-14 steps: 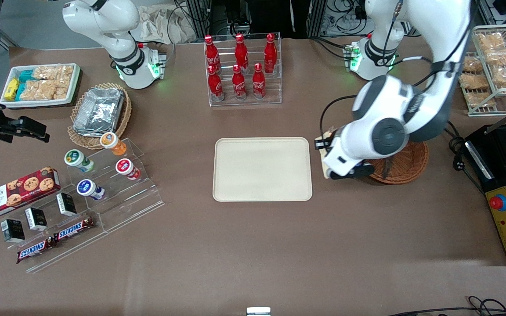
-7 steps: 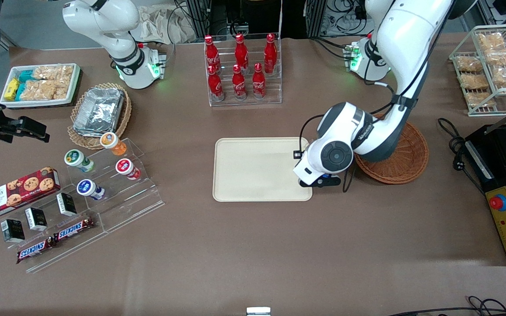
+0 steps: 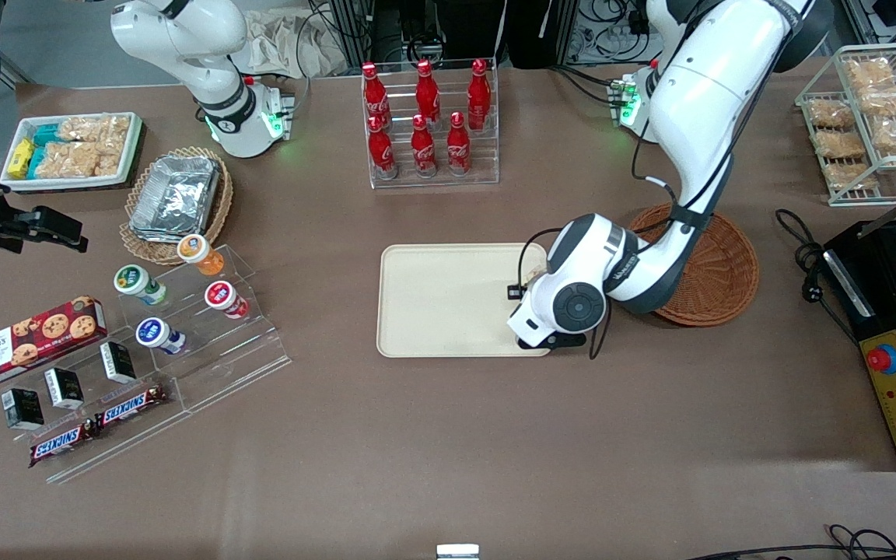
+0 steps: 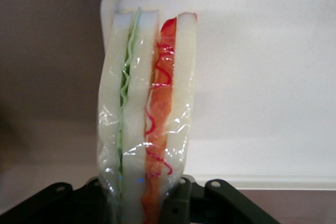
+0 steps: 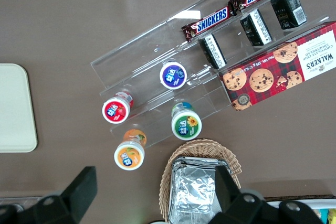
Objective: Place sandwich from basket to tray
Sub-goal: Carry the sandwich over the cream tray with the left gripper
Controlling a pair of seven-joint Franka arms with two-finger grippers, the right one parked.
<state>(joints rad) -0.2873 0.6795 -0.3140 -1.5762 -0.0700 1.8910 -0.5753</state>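
From the front, my tool hangs over the corner of the tray nearest the basket, which looks empty, though my arm hides part of it. From my wrist, my tool grips the wrapped sandwich above that tray corner; the carry looks nearly done, with lowering and letting go left.

Brown table surface filling most of scene, lying under even overhead light; soft glare showing toward front camera's edge. Dark cables trailing at table edge. Black equipment racks and tangled wiring standing farthest from front camera
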